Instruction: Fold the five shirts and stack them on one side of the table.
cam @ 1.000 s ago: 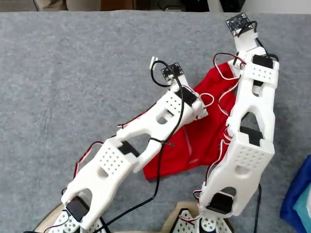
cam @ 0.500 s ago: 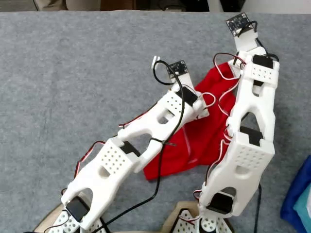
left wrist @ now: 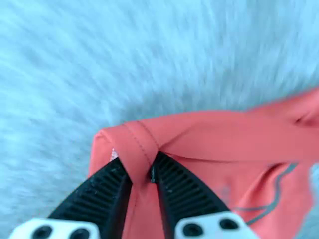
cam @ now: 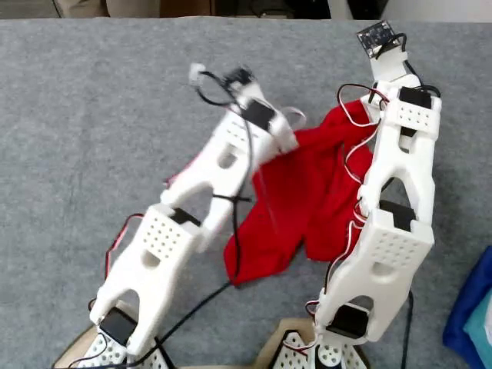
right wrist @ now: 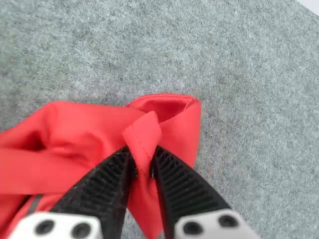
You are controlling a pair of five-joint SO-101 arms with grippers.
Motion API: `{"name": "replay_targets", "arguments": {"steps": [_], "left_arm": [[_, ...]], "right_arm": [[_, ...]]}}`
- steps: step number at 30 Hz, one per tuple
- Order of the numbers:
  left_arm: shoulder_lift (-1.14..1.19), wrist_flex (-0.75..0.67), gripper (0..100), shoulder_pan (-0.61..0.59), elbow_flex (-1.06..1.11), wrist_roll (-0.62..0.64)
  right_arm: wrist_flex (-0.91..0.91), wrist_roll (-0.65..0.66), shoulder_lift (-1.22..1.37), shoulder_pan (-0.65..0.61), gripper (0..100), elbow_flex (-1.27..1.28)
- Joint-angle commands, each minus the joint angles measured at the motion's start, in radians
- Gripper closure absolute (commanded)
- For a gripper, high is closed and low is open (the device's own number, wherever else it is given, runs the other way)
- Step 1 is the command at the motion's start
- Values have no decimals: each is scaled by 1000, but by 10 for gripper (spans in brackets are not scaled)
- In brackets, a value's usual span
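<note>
Hems of the red shirt [cam: 300, 192] sit clamped in the left gripper [left wrist: 142, 168] and the right gripper [right wrist: 142, 157].

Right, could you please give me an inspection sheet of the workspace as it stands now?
Surface: grey table cover, fuzzy and bare around the arms.
Job's things: red shirt bunched between the two arms, held by two hemmed edges; blue and teal cloth at the table's right edge, cut off by the frame.
Clutter: nothing seen.
Grippers: left gripper shut on a hem fold of the red shirt; right gripper shut on another hem fold.
Cables: black cable hangs loose along the left arm; red and white wires run down the right arm, over the shirt.
Surroundings: dark furniture beyond the far edge, details unclear.
</note>
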Motion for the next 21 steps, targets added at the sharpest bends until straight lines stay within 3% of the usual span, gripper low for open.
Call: {"name": "replay_targets", "arguments": {"steps": [1, 5, 9, 14, 21], "left_arm": [[-15, 127, 981, -84, -229, -5], [-15, 282, 981, -152, -446, -64], [-36, 288, 981, -236, -529, -120], [-200, 288, 981, -341, -494, -196], [-558, 288, 981, -483, -338, -404]], "right_arm": [[-11, -17, -15, -35, 990, -48], [37, -17, -62, -111, 990, -48], [117, -15, -185, -213, 990, -47], [172, -15, -394, -277, 990, -47], [279, -57, -733, -282, 990, -48]]}}
